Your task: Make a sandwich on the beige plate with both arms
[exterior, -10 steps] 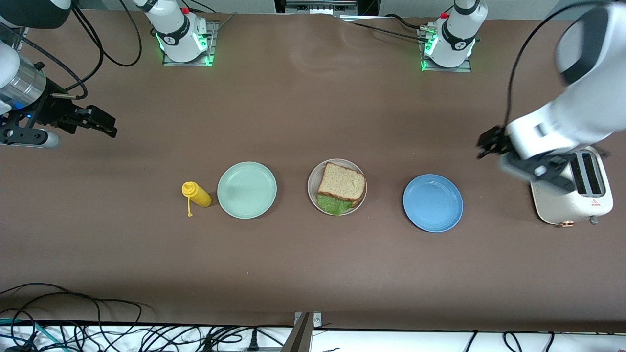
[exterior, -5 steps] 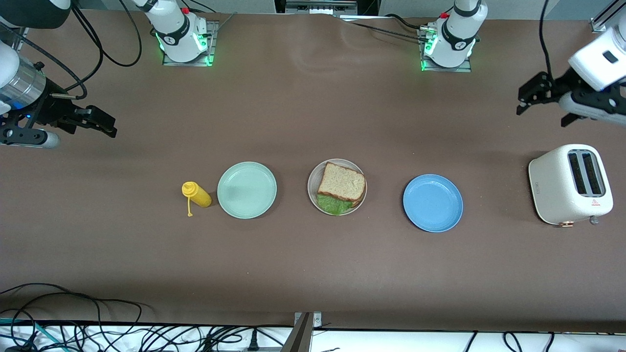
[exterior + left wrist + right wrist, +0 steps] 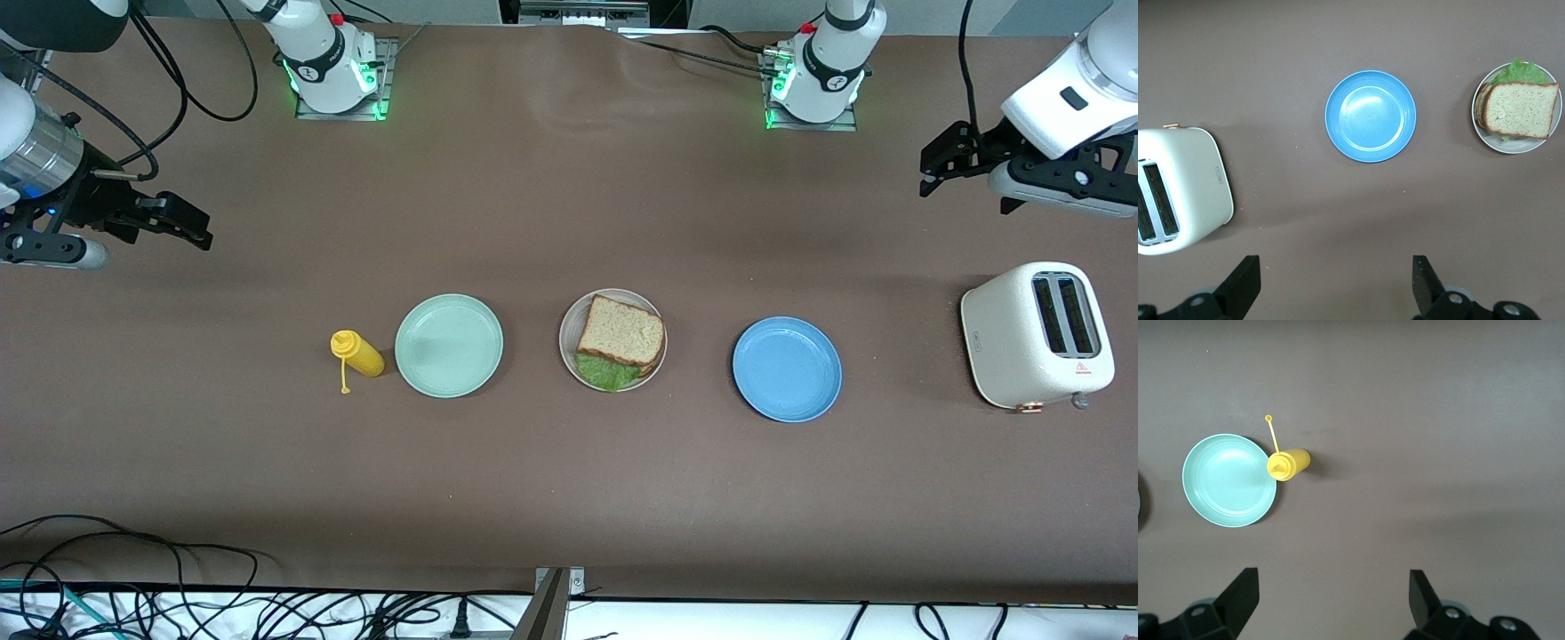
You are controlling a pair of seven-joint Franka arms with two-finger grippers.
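A row of things lies across the middle of the brown table (image 3: 569, 498). The blue plate (image 3: 787, 369) sits a little nearer the front camera than the rest, toward the left arm's end. Beside it, in the middle of the row, the beige plate (image 3: 569, 351) carries the sandwich (image 3: 622, 336): a brown bread slice on top, another under it, and a green lettuce leaf (image 3: 607, 372) sticking out at the edge nearest the front camera. The sandwich lies flat on the plate, with nothing touching it. Next along, toward the right arm's end, comes the mint-green plate (image 3: 449, 345), bare, and just beside it a yellow squeeze bottle (image 3: 357, 353) with its cap hanging loose on a strap. At the left arm's end of the table stands a white toaster (image 3: 1036, 335), well apart from the blue plate.

Farther from the front camera, the left gripper (image 3: 944, 162) hangs in the air over bare table at the left arm's end, its jaws spread wide and empty. The right gripper (image 3: 182, 224) hangs over bare table at the right arm's end, its jaws likewise spread and holding nothing.
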